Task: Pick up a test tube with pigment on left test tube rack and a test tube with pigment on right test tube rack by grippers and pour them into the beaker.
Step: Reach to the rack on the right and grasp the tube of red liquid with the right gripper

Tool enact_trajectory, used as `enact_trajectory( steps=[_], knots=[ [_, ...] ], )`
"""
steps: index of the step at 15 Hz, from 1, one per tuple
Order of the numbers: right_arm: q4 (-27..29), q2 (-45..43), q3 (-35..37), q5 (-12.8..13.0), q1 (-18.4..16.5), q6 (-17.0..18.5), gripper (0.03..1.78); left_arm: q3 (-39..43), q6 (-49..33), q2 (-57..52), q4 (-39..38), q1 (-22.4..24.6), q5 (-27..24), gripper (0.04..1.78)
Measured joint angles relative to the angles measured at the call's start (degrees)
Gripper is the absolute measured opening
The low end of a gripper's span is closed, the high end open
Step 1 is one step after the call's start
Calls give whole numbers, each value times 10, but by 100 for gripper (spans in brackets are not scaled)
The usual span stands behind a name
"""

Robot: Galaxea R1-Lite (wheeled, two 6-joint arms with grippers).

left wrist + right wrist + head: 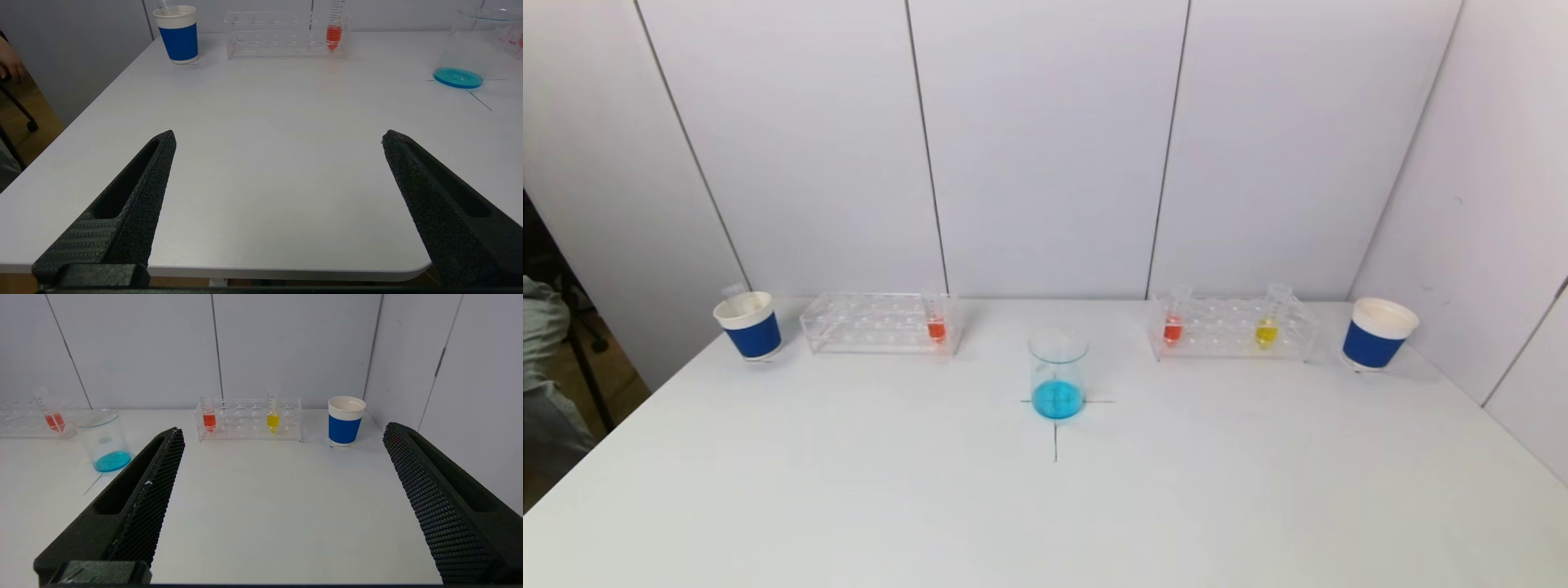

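Observation:
A glass beaker (1058, 376) with blue liquid stands at the table's middle on a black cross. The clear left rack (878, 323) holds one tube with red pigment (936, 323) at its right end. The clear right rack (1232, 328) holds a red tube (1174, 322) and a yellow tube (1267, 325). Neither gripper shows in the head view. My left gripper (278, 136) is open and empty over the table's near left edge, far from the left rack (286, 36). My right gripper (282, 430) is open and empty, well short of the right rack (249, 420).
A blue and white paper cup (749, 327) with an empty tube in it stands left of the left rack. A second blue and white cup (1377, 333) stands right of the right rack. White wall panels close the back and right side. A person's arm (543, 359) is at far left.

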State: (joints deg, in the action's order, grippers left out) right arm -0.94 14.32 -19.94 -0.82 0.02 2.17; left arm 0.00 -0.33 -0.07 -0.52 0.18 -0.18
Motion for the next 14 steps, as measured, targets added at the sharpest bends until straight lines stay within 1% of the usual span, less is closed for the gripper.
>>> enact_trajectory(
  steps=[1,3,8,11,14],
  knots=[
    [-18,31,-10,-3,2,0,177,0,0,0,0,0,0,176],
    [-75,104,-24,-10,3,0,177,0,0,0,0,0,0,176],
    [-216,297,-64,-14,7,1,177,0,0,0,0,0,0,176],
    [-280,412,-99,-14,17,2,177,0,0,0,0,0,0,176],
    [-322,509,-136,-9,37,0,177,0,0,0,0,0,0,176]
  ],
)
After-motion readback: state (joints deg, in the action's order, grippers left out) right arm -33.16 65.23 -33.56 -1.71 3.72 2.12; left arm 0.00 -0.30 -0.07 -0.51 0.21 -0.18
